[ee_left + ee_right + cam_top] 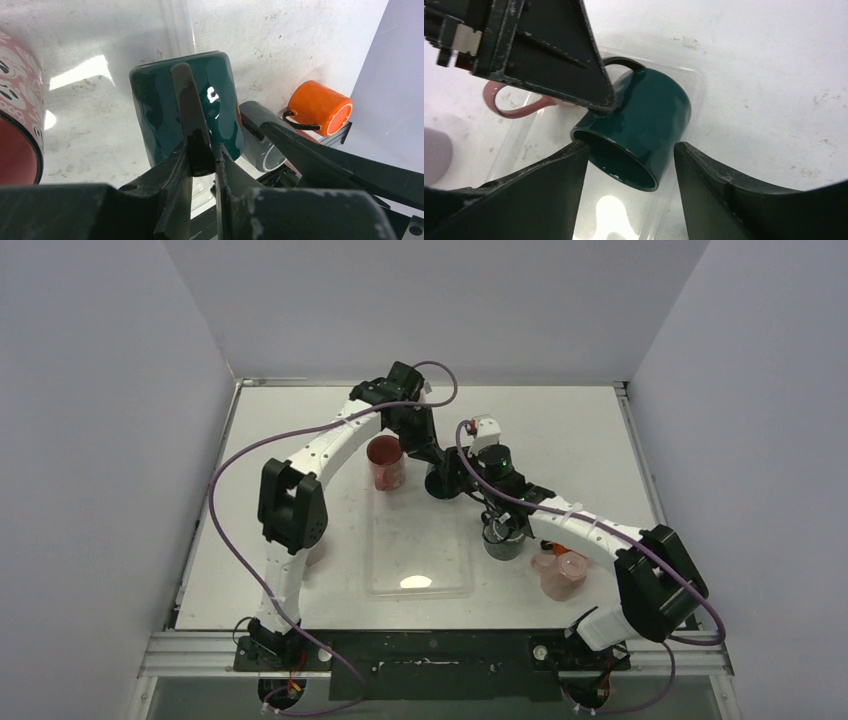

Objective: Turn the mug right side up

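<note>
The left gripper (202, 152) is clenched on the handle (187, 105) of the green mug (225, 110), its fingers nearly together with only the handle between them. The mug is tilted over the clear tray (624, 215), mouth turned down towards the right wrist camera; contact with the tray cannot be told. The right gripper (629, 150) is spread wide, one finger (549, 185) at the rim and the other (724, 195) just beside the wall, gripping nothing.

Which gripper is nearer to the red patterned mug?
Left. The left gripper holds the green mug by its handle, beside the red patterned mug; the right gripper, open, is beyond the green mug.
</note>
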`<action>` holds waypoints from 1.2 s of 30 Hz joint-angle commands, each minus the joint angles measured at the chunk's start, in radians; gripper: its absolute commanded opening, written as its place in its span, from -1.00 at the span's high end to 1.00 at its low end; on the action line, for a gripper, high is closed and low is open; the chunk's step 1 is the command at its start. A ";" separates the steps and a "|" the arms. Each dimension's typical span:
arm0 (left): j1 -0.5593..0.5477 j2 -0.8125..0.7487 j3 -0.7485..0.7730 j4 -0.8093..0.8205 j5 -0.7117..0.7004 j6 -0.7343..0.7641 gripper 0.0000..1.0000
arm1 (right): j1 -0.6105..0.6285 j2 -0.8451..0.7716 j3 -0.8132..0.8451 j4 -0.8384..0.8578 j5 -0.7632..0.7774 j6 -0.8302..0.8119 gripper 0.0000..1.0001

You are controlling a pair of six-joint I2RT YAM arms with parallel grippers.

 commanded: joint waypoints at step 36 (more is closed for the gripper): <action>0.060 -0.183 -0.168 0.268 0.056 -0.074 0.27 | 0.010 0.130 0.156 -0.128 0.073 0.095 0.89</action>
